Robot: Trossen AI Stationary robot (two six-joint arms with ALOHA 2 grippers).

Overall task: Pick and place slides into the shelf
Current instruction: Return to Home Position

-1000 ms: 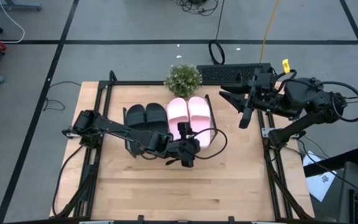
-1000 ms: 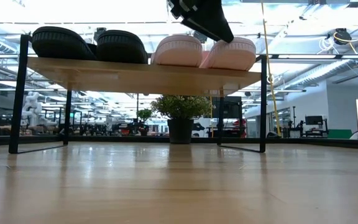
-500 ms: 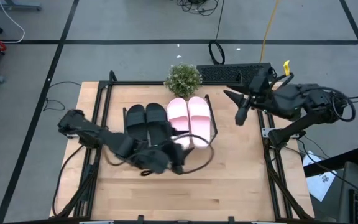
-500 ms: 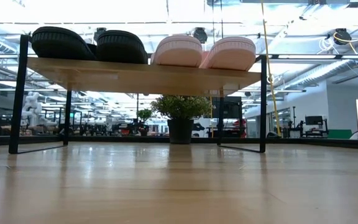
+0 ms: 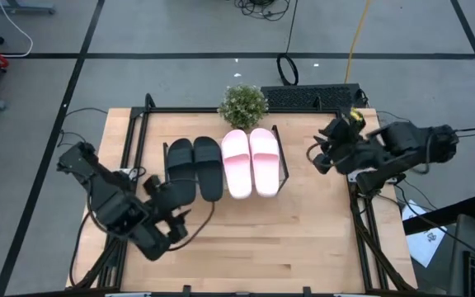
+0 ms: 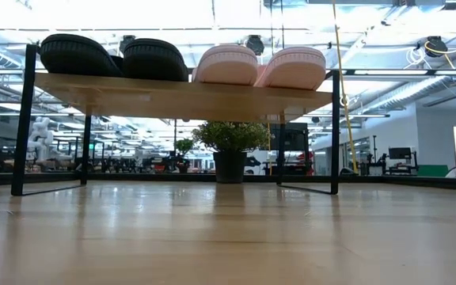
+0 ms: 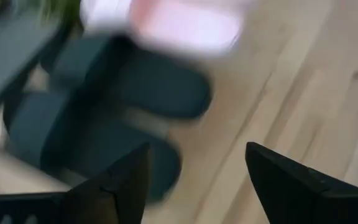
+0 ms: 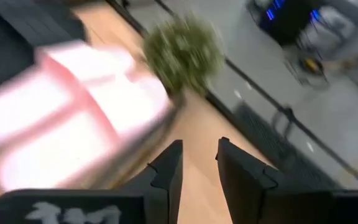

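All the slides sit soles-down side by side on the shelf point(image 5: 280, 177), a light-wood board on black rod legs point(image 6: 180, 93). The black pair point(image 5: 195, 165) point(image 6: 117, 55) is toward the table's left and the pale pink pair point(image 5: 251, 161) point(image 6: 260, 66) toward its right. My left gripper point(image 5: 171, 211) point(image 7: 197, 180) is open, clear of the shelf, off its near-left corner, with the black slides point(image 7: 104, 124) ahead of it. My right gripper point(image 5: 318, 157) point(image 8: 199, 168) hovers off the shelf's right rail, fingers a narrow gap apart, touching nothing.
A small potted plant point(image 5: 243, 104) point(image 6: 228, 146) stands just behind the shelf, with a dark keyboard point(image 5: 308, 97) to its right. Bare wooden tabletop point(image 5: 254, 239) stretches in front of the shelf. Black frame rails point(image 5: 130, 140) run along the table's sides.
My left gripper has drawn back from the near end of the pink slides toward the table's near-left side. My right arm has pulled in toward the table's right edge. All the slides have stayed in place on the shelf.
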